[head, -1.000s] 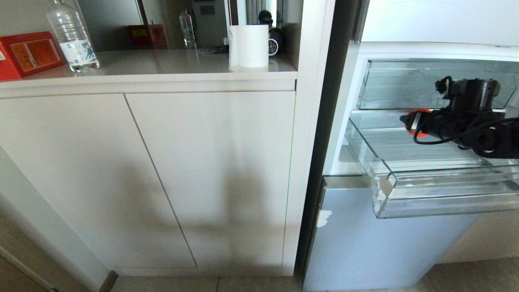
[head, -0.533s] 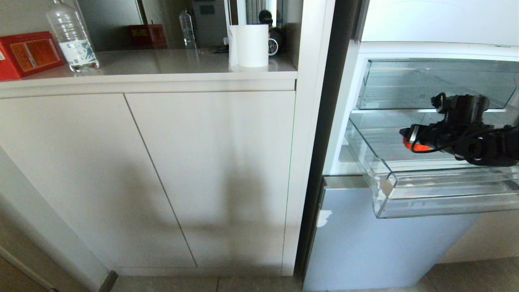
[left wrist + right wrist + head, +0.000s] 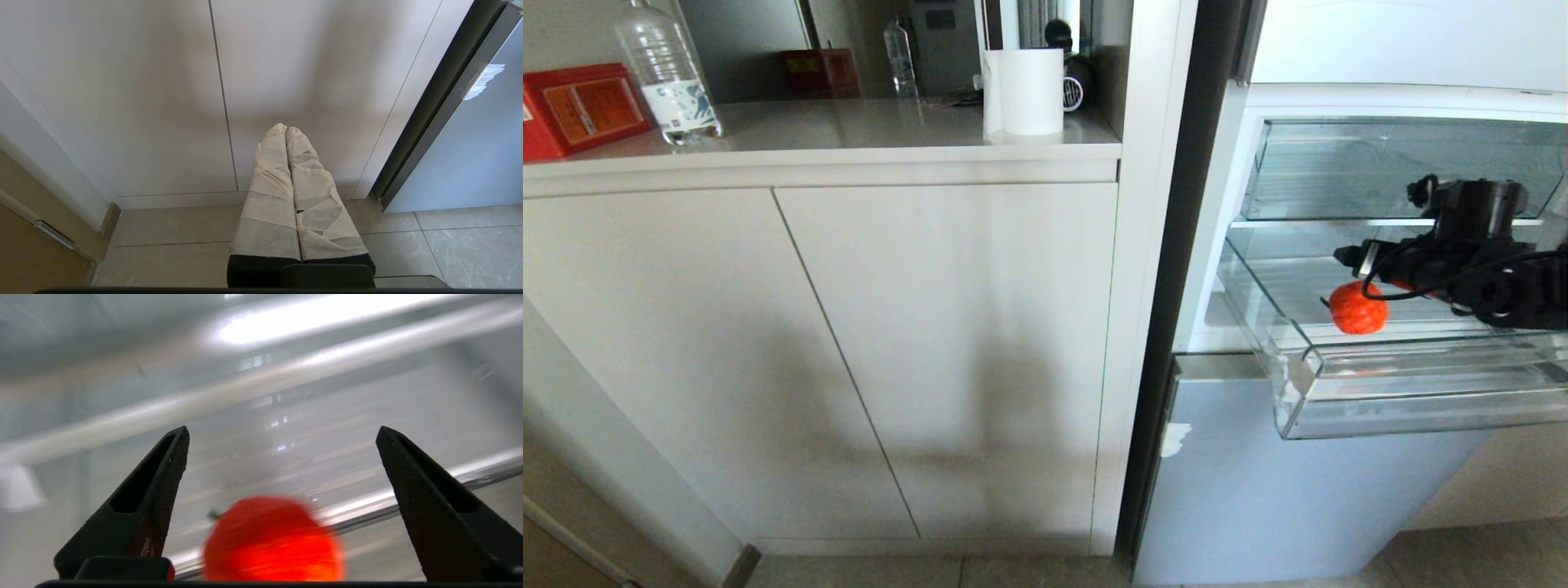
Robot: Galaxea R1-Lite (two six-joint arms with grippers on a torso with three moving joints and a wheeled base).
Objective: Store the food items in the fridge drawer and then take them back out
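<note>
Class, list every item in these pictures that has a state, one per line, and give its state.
fridge drawer: pulled out, open.
red-orange food item: lying loose inside the drawer, not gripped.
right end effector: open, above the food item.
left end effector: shut, empty, hanging before the cabinet doors.
cabinet doors: closed.
water bottle: upright on the counter.

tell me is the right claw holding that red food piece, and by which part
Nothing is held. The right claw is open above the fridge drawer, and the red food piece lies free inside.
</note>
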